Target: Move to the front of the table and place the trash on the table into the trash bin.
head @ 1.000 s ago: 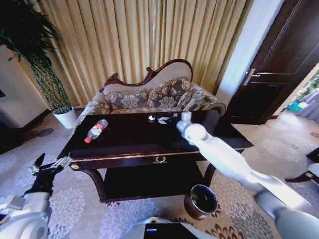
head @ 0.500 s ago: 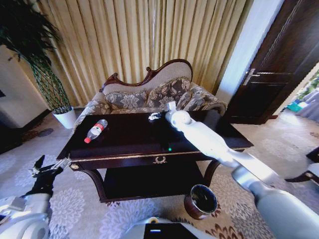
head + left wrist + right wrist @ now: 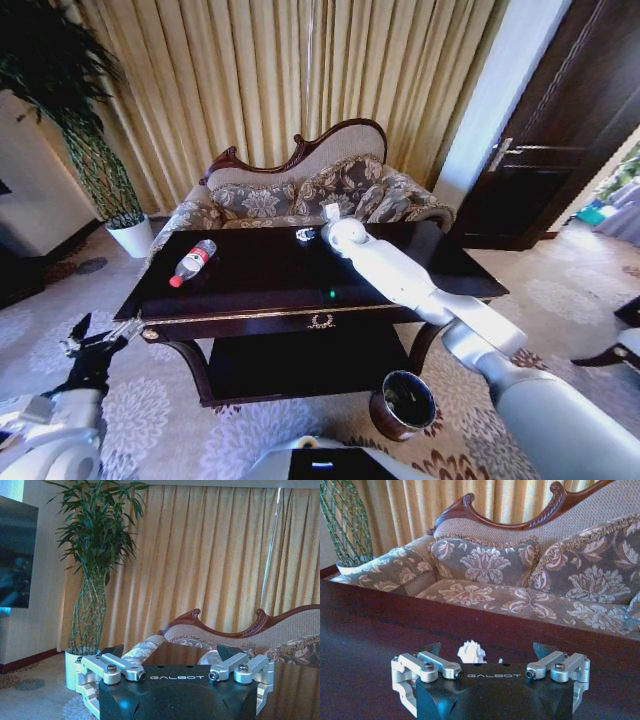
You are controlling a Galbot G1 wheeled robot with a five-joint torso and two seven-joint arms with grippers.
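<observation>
The right arm is reaching out across the dark glossy table [image 3: 260, 275], and the right gripper [image 3: 488, 652] is hovering low over the tabletop near its far edge, in front of the floral sofa [image 3: 300, 190]. In the right wrist view its 2 fingers are standing wide apart with nothing between them, and a crumpled white paper bit [image 3: 471, 651] is lying on the table just ahead of the gap, with a tinier white speck beside it. In the head view that paper [image 3: 305, 235] is showing just to the left of the arm's end.

The clear plastic bottle [image 3: 193, 261] with the red label and red cap is lying on its side on the left part of the table, well apart from the right gripper. The reddish-brown trash bin [image 3: 403, 405] is standing on the carpet by the table's front right leg.

The left gripper [image 3: 98, 338] is waiting low beside the table's left front corner, its jaws spread open and holding nothing.
</observation>
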